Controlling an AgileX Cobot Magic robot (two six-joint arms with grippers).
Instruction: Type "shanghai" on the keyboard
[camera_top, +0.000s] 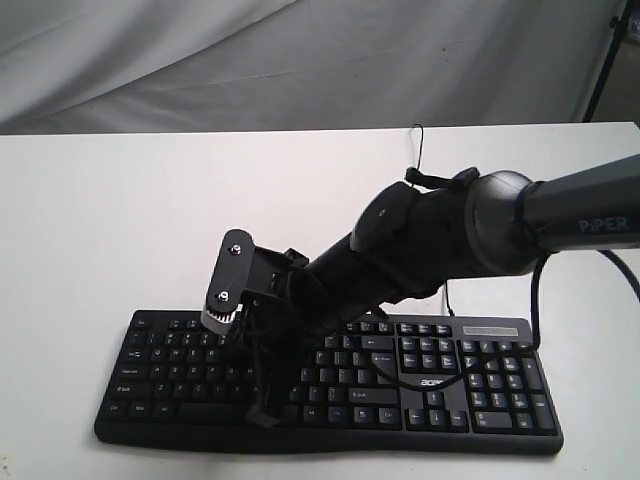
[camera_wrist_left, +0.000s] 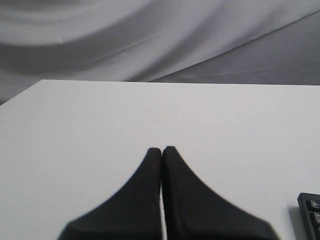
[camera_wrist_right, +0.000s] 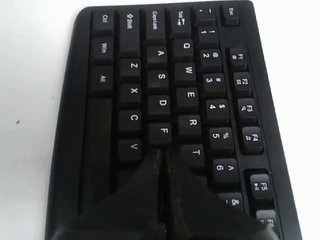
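The black right gripper (camera_wrist_right: 161, 154) covers the keys beyond F and V on the wide black white-lettered keyboard (camera_wrist_right: 162, 102); the key beneath its tips is not visible.

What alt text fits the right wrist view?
The right arm's closed black fingers point at the black keyboard, tips together just beside the F key. White table shows beside the keyboard.

A: That keyboard (camera_top: 500, 395) looks like matt black plastic, and the keys (camera_wrist_right: 162, 102) are faintly shiny.
B: The table (camera_top: 120, 220) is smooth, white and matt. Behind it hangs creased grey cloth (camera_top: 250, 60).
A: The arm (camera_top: 560, 215) has a dark, satiny shell. The right gripper (camera_wrist_right: 161, 152) is dull black, with no shine.
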